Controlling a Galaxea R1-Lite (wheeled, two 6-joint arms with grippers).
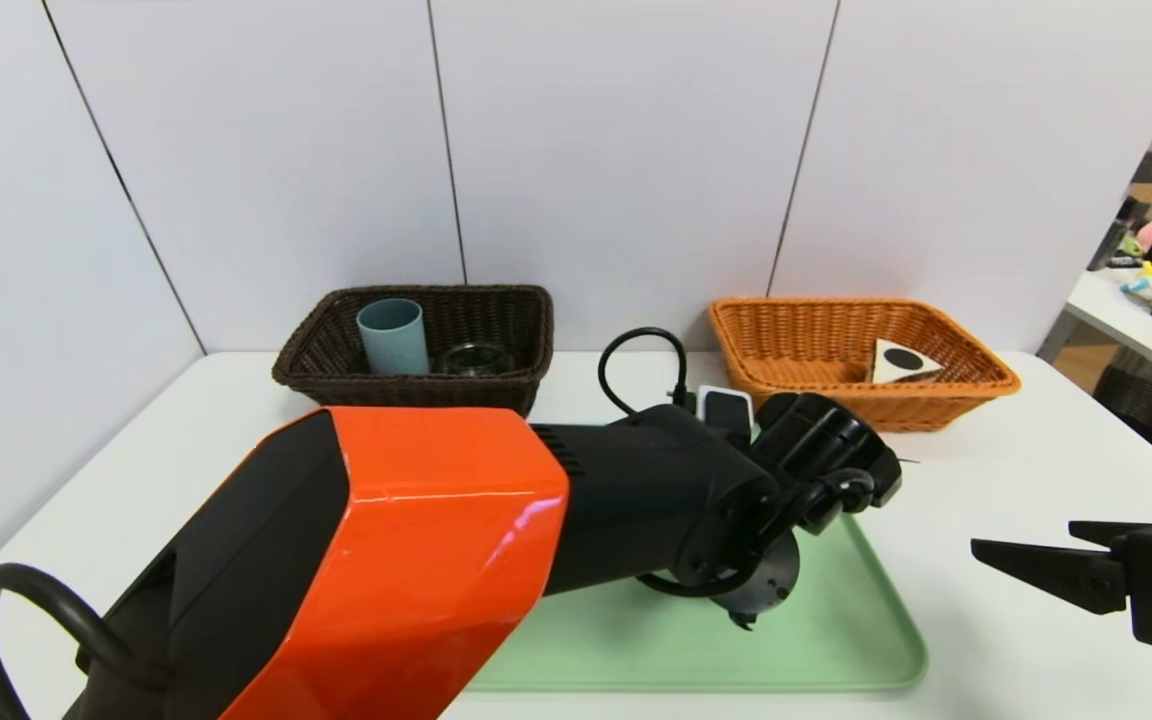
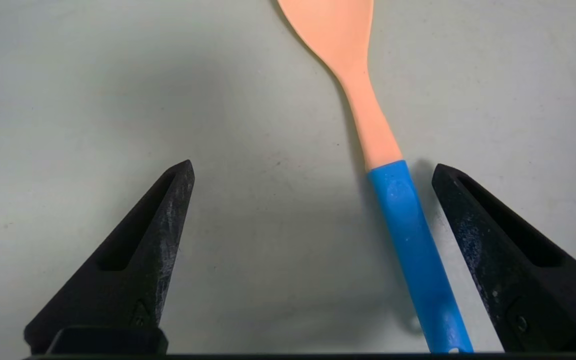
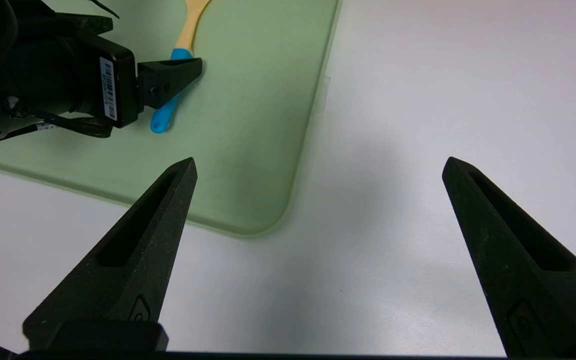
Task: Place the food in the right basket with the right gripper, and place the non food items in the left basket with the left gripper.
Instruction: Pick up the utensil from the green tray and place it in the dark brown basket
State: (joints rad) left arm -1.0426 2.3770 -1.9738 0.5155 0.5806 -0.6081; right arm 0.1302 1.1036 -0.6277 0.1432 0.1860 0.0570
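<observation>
One spoon [image 2: 393,165], peach bowl with blue handle, is lying flat on the green tray [image 1: 836,640]. Left gripper [image 2: 313,172] is hovering over it, fingers spread, the handle sitting between them, nearer one finger. Right gripper [image 3: 318,167] is hanging spread above the table [image 3: 443,100] beside the tray. Two baskets: dark left basket [image 1: 496,375] is holding one cup [image 1: 392,336] and one glass; orange right basket [image 1: 956,385] is holding one sandwich [image 1: 901,362].

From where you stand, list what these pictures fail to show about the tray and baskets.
- Head view: the left arm covers the middle of the green tray, hiding the spatula and the left gripper's fingers.
- Left wrist view: the top edge cuts off the spatula blade; the left gripper stands open around its blue handle.
- Head view: the dark basket wall hides the bottoms of the blue cup and the glass.
- Right wrist view: the right gripper, open, sees no basket.
</observation>
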